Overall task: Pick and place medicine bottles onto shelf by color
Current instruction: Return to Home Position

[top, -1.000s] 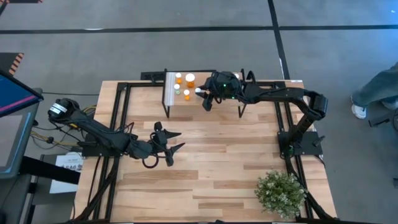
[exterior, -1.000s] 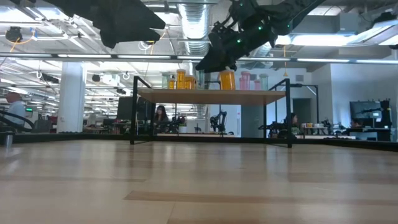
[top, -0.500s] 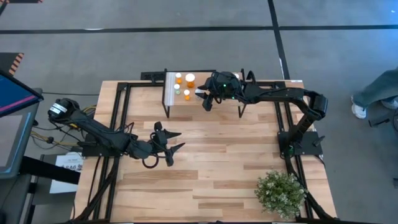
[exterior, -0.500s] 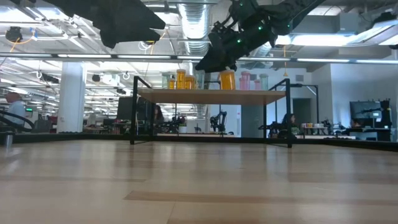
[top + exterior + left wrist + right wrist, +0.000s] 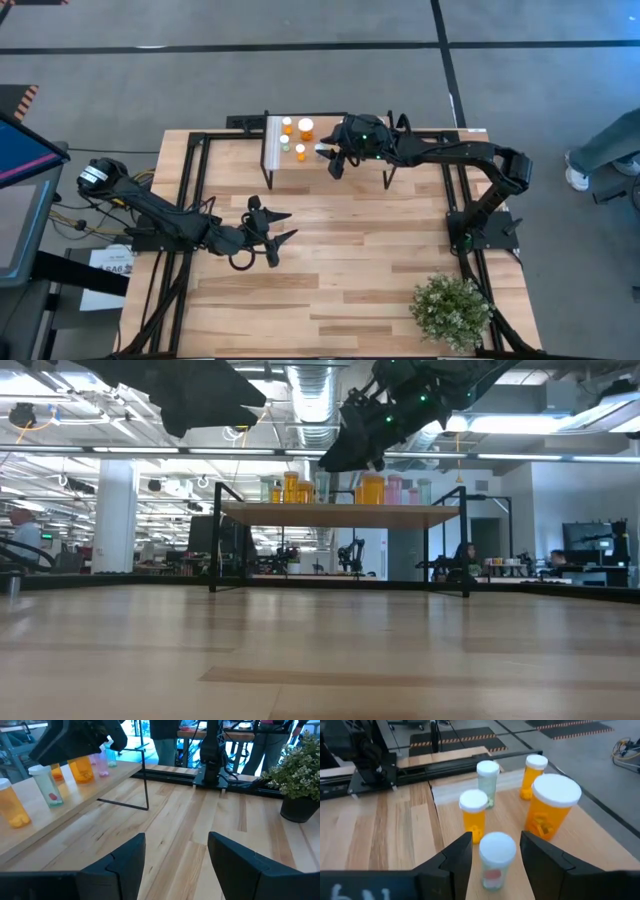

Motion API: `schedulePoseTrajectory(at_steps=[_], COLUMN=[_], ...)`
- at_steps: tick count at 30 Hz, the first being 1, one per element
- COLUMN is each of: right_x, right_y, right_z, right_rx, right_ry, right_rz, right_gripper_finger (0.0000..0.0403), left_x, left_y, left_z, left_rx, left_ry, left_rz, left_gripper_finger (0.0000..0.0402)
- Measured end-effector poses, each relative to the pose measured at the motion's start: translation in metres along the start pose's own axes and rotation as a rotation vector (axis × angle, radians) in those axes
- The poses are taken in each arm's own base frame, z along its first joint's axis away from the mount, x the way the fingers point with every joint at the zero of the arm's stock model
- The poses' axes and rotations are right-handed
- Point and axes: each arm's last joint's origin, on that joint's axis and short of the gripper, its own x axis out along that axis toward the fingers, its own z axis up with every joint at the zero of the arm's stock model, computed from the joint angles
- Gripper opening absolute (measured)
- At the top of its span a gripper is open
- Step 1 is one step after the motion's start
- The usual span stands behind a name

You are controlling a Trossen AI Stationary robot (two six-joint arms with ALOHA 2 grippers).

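Observation:
The shelf [image 5: 285, 166] stands at the table's far edge with several medicine bottles upright on its wood plank [image 5: 510, 817]. My right gripper [image 5: 496, 842] is open over the plank. Its fingers stand on either side of a clear white-capped bottle [image 5: 496, 860], with narrow gaps showing. That bottle rests on its base on the plank. Ahead of it are a small orange bottle [image 5: 473, 817], a pale green one [image 5: 487, 780], another orange one [image 5: 535, 772] and a large orange one [image 5: 552, 807]. Pink bottles [image 5: 396, 488] stand further along. My left gripper [image 5: 283, 226] waits open over the table's middle.
A bushy potted plant [image 5: 452, 310] stands at the table's near right corner. Black frame rails [image 5: 190, 200] run along the table's sides. The shelf's thin black legs [image 5: 146, 780] reach down to the tabletop, and bare wood lies between the shelf and the near edge.

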Motion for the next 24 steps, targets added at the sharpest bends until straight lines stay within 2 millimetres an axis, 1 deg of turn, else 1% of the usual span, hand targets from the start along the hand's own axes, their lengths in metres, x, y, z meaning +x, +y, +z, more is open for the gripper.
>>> schedulePoseTrajectory(at_steps=[3, 7, 13, 18, 21, 24], right_x=[-0.002, -0.014, -0.049, -0.082, -0.101, -0.12], right_y=[0.0, 0.0, 0.005, 0.022, 0.034, 0.044], right_z=[0.003, 0.011, 0.03, 0.043, 0.042, 0.034], right_rx=[-0.001, -0.009, -0.02, -0.083, -0.113, -0.139], right_ry=[-0.015, -0.036, -0.071, -0.098, -0.132, -0.16], right_rz=[0.0, -0.001, 0.007, 0.054, 0.092, 0.129], right_gripper_finger=[0.0192, 0.0192, 0.0189, 0.0174, 0.0163, 0.0152], left_x=[0.0, 0.0, 0.0, -0.003, -0.012, -0.024], left_y=[0.0, 0.0, 0.0, 0.0, 0.005, 0.014], left_z=[0.0, 0.0, 0.0, 0.004, 0.015, 0.028], left_rx=[0.0, 0.001, 0.008, 0.03, 0.039, 0.036], left_ry=[0.0, 0.001, 0.002, 0.001, -0.033, -0.077], left_rz=[0.0, 0.0, -0.013, -0.076, -0.098, -0.127], left_gripper_finger=[0.0204, 0.0204, 0.0204, 0.0203, 0.0195, 0.0179])
